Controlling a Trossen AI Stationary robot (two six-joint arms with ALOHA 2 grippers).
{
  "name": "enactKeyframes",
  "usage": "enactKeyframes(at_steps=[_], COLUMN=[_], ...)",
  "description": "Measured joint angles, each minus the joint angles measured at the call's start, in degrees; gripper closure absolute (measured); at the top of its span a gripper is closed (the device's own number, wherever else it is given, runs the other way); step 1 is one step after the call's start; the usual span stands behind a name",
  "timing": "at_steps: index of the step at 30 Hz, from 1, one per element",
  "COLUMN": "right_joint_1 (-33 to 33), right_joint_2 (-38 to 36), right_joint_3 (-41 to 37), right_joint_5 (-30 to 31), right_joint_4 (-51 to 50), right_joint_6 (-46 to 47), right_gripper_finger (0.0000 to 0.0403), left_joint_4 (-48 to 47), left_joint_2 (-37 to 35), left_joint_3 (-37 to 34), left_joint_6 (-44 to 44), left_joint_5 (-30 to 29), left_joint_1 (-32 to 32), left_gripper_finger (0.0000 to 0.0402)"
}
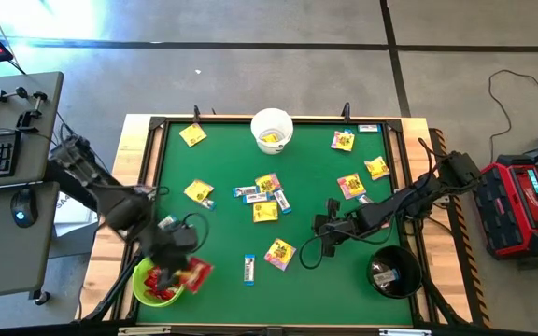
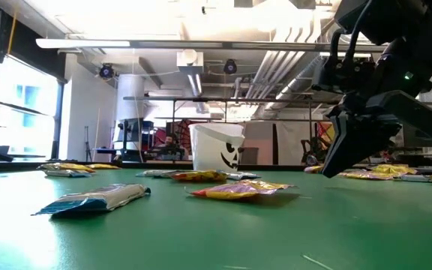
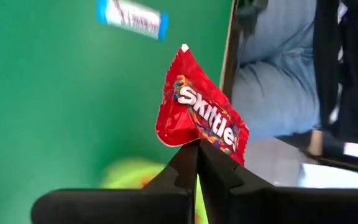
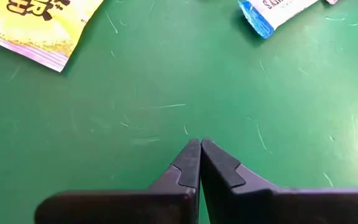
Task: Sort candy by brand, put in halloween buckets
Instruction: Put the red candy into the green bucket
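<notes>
The green felt-topped table [image 1: 222, 159] with a wooden frame carries three small round plastic pails: a white bucket [image 1: 272, 130] at the far edge, a lime green bucket [image 1: 148, 285] at the near left corner, and a black bucket [image 1: 393, 272] at the near right. Yellow packets [image 1: 265, 212] and narrow white-and-blue bars [image 1: 248, 269] lie scattered between them.

The step in hand appears to be delivery of a red packet. The left gripper [image 1: 183, 266] sits over the lime green bucket's rim, jaws clamped on a red Skittles packet [image 3: 197, 112]. The next move calls for centring over the bucket mouth, then releasing.

The right gripper [image 4: 199, 146] hovers low over bare felt near the table's middle, jaws closed on nothing.

The left wrist view alone shows the packet's printed brand and the pinch at its lower edge; the high view shows red pieces already in the green bucket. The low view shows the white bucket's printed face.
</notes>
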Motion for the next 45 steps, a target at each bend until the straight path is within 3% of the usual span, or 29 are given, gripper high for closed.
enactKeyframes(at_steps=[7,16,25,31,38,45], right_joint_1=[0.0,0.0,0.0,0.0,0.0,0.0], right_joint_2=[0.0,0.0,0.0,0.0,0.0,0.0], right_joint_3=[0.0,0.0,0.0,0.0,0.0,0.0], right_joint_5=[0.0,1.1,1.3,1.3,1.3,1.3], right_joint_4=[0.0,0.0,0.1,0.1,0.1,0.1], right_joint_6=[0.0,0.0,0.0,0.0,0.0,-0.7], right_gripper_finger=[0.0403,0.0403,0.0403,0.0403,0.0403,0.0402], left_joint_4=[-7.1,-15.2,-15.1,-15.0,-15.0,-14.4], left_joint_2=[0.0,1.4,6.3,9.6,12.1,12.9], left_joint_3=[0.0,0.0,0.0,0.0,0.0,0.0], left_joint_6=[-24.9,-43.9,-45.9,-46.0,-44.0,-44.4], left_joint_5=[-4.8,-9.3,-9.4,-5.4,-5.2,-0.3], left_joint_1=[-13.3,-23.4,-25.3,-25.3,-25.3,-23.5], left_gripper_finger=[0.0401,0.0401,0.0401,0.0401,0.04,0.0364])
